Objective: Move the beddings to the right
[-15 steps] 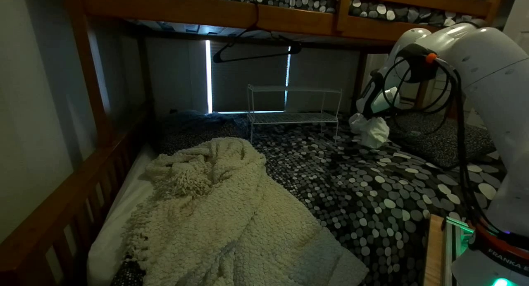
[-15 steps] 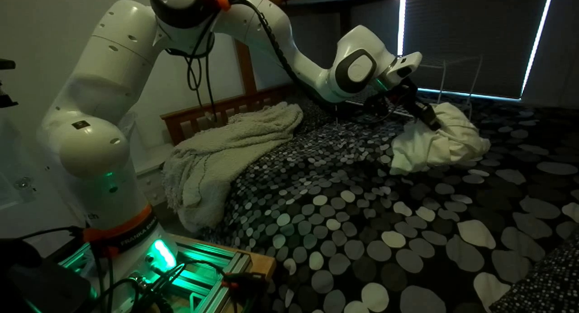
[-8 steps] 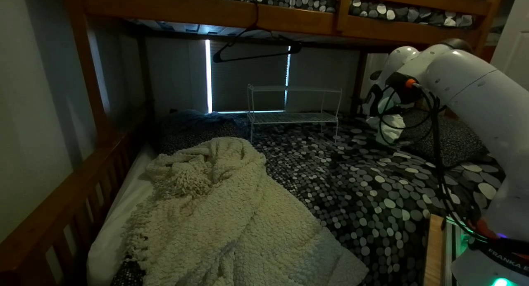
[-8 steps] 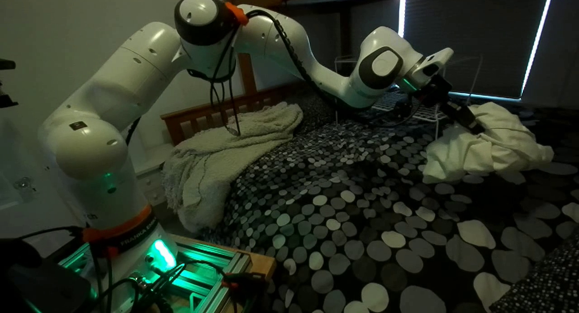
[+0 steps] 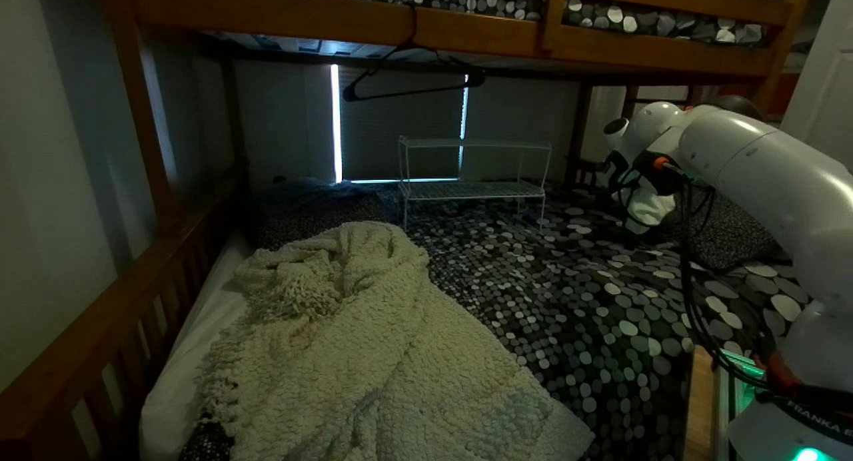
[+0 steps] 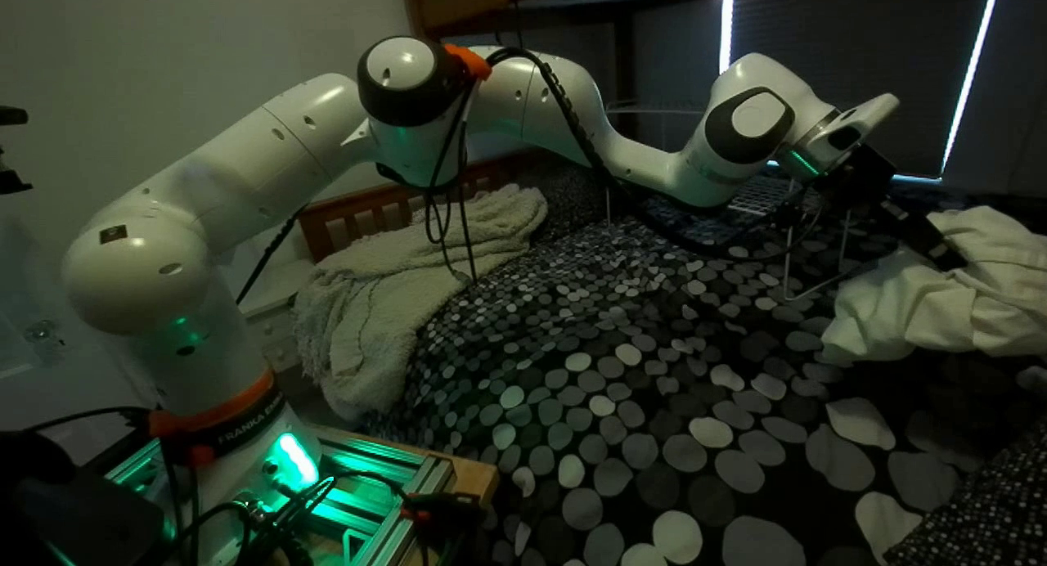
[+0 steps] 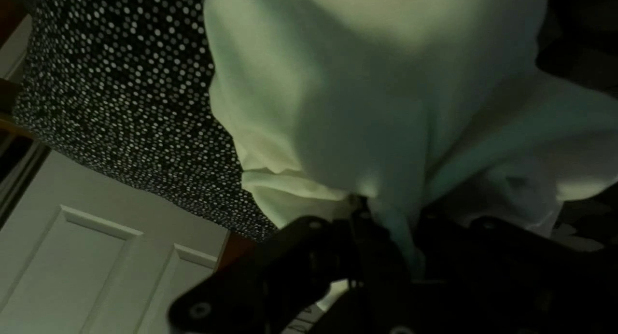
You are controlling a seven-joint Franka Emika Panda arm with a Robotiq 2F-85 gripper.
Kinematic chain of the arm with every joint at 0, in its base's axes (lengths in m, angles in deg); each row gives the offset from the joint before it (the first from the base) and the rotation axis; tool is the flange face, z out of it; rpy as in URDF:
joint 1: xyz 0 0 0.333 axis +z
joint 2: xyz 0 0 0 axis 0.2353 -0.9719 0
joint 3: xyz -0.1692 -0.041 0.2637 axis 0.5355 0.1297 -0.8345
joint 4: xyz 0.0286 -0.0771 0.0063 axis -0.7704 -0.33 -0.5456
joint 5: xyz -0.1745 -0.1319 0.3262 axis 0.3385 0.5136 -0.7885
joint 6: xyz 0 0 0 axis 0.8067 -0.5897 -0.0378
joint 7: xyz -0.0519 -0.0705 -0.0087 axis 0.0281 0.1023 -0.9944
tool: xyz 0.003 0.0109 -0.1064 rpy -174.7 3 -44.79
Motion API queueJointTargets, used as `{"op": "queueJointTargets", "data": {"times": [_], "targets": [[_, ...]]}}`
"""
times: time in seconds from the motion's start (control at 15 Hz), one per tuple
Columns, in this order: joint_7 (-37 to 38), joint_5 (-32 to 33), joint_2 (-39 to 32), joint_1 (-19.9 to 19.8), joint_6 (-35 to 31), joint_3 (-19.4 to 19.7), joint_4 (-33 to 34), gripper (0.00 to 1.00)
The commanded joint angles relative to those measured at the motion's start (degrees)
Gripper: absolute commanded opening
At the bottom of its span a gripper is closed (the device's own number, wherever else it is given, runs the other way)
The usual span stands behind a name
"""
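A bunched white cloth (image 6: 924, 308) hangs from my gripper (image 6: 953, 259) at the right of an exterior view, partly cut off by the frame edge. The cloth also shows small and partly behind cables in an exterior view (image 5: 652, 208). In the wrist view the cloth (image 7: 367, 83) fills the middle, and a fold of it runs between the fingers of my gripper (image 7: 395, 218). The gripper is shut on it. I cannot tell whether the cloth's underside touches the bed. A cream fleecy blanket (image 5: 373, 341) lies on the bed, away from the gripper; it also shows behind the arm (image 6: 409, 263).
A white wire rack (image 5: 473, 191) stands on the dotted bedspread (image 5: 573, 314). A dark speckled pillow (image 5: 733, 231) lies near the cloth and shows large in the wrist view (image 7: 130, 97). A hanger (image 5: 413, 93) hangs from the upper bunk rail (image 5: 333, 18).
In both exterior views my gripper has moved to the right with the white cloth held in it, and the arm has stretched out lower. The fleecy blanket and the rack have stayed put.
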State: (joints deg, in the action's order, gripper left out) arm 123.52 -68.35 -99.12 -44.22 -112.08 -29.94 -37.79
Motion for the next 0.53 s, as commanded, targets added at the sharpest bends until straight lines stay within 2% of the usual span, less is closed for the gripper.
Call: {"op": "queueJointTargets", "data": {"times": [0.0, 0.33, 0.4, 0.47], "targets": [[0.25, 0.00, -0.35, -0.16, 0.09, 0.01, 0.50, 0.11], [0.64, 0.00, -0.81, -0.08, 0.48, 0.04, 1.44, 0.11], [3.47, 0.11, -1.58, 0.60, -1.63, 1.54, 0.94, 0.03], [7.65, -0.01, -2.76, 0.84, -1.56, 3.28, 1.99, 0.03]]}}
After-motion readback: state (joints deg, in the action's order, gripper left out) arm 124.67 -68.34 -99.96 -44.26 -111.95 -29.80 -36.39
